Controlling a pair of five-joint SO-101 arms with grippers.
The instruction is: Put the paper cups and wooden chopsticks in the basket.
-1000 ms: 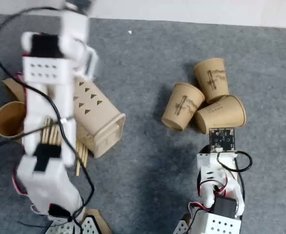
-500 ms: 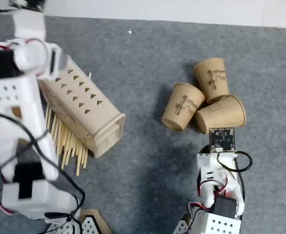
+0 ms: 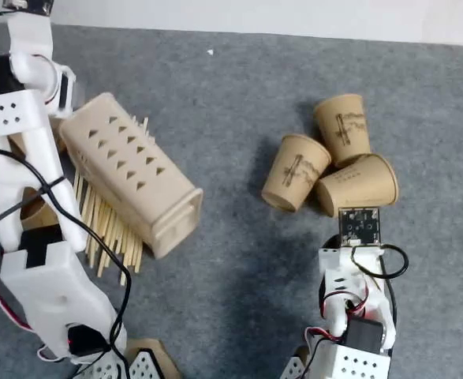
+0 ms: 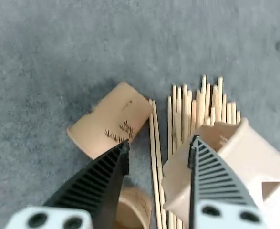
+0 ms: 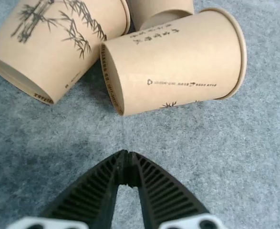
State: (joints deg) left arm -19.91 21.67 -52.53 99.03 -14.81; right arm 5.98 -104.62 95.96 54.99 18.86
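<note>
A pale wooden basket (image 3: 132, 175) with triangle cut-outs lies on its side on the grey carpet. Wooden chopsticks (image 3: 109, 233) are spread beneath and beside it. My left gripper (image 4: 160, 143) stands open at the basket's far end (image 4: 225, 152), one finger over its rim; below it a paper cup (image 4: 108, 119) lies on its side beside the chopsticks (image 4: 192, 105), with another cup (image 4: 132, 210) closer in. Three paper cups (image 3: 294, 170) (image 3: 341, 126) (image 3: 359, 183) lie clustered at the right. My right gripper (image 5: 127, 160) is shut, empty, just short of the nearest cup (image 5: 173, 62).
The left arm (image 3: 26, 181) stretches along the left edge and hides part of a cup (image 3: 32, 212). The right arm (image 3: 349, 308) stands at the bottom right. A perforated cardboard piece (image 3: 148, 359) lies at the bottom edge. Open carpet (image 3: 231, 87) lies between basket and cups.
The left arm has swung from over the basket to its left side, uncovering the chopsticks. The basket has shifted slightly. The right arm and the three cups have not moved.
</note>
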